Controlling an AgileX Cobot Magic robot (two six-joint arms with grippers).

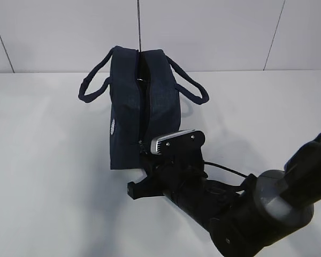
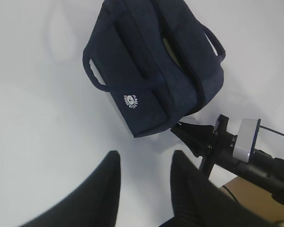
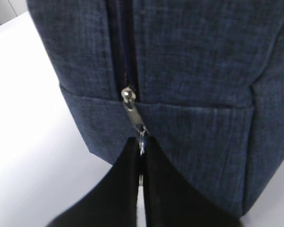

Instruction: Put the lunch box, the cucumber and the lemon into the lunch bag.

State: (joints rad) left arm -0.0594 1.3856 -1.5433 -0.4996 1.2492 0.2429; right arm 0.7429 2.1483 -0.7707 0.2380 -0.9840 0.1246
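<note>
As my right pincer (image 3: 141, 156) clenched on the zip pull (image 3: 136, 120), one bag (image 1: 142, 107) stood on the table (image 1: 43, 160).

I counted one bag, two loop handles, one round white logo (image 2: 131, 100) and one zip; no box, cucumber or lemon showed outside the bag in any view. The bag stood upright, its long axis running away from the exterior camera, the zip seam along the top and down the near end. That near end faced my right pincer, which touched it low down, jaws pressed together on the pull below the slider. My left pincer (image 2: 144, 187) hung released, jaws apart, well clear of the bag and beside its logo end.
</note>
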